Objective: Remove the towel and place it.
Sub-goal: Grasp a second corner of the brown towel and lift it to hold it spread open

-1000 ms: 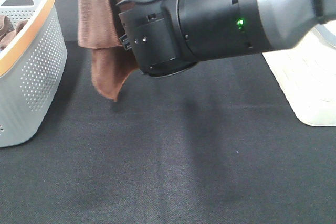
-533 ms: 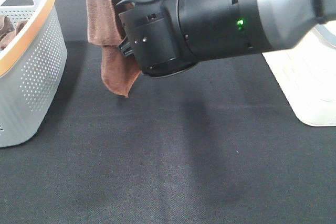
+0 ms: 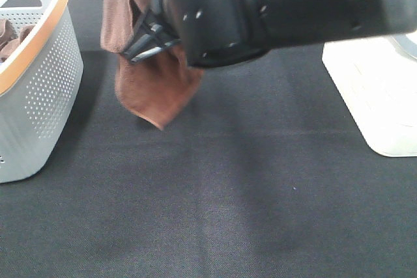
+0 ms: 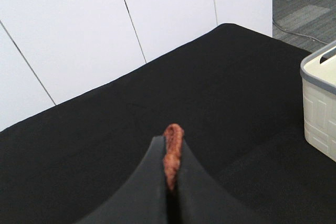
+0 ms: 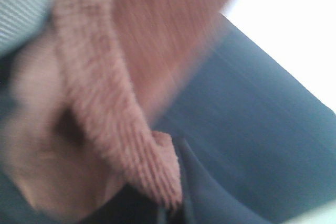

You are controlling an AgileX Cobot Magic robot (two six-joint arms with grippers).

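The brown towel [image 3: 153, 89] hangs in the air over the black table, right of the grey basket, its lowest corner just above the cloth. In the exterior view my right gripper [image 3: 143, 40] is at the towel's upper part, with the bulky black right arm filling the top of the view. The right wrist view is blurred and shows the towel [image 5: 105, 77] close up, its hem running down between the right gripper [image 5: 170, 211] fingertips. In the left wrist view my left gripper [image 4: 169, 156] is shut on a pinch of towel [image 4: 173, 135].
A grey perforated basket with an orange rim [image 3: 45, 76] stands at the left edge, with brown cloth inside. A white container [image 3: 371, 96] stands at the right; it also shows in the left wrist view [image 4: 320, 103]. Black cloth covers the table [image 3: 228, 213].
The right arm has swung and turned, now covering the top of the view. The towel has shifted slightly right and spread wider, still hanging from the grippers.
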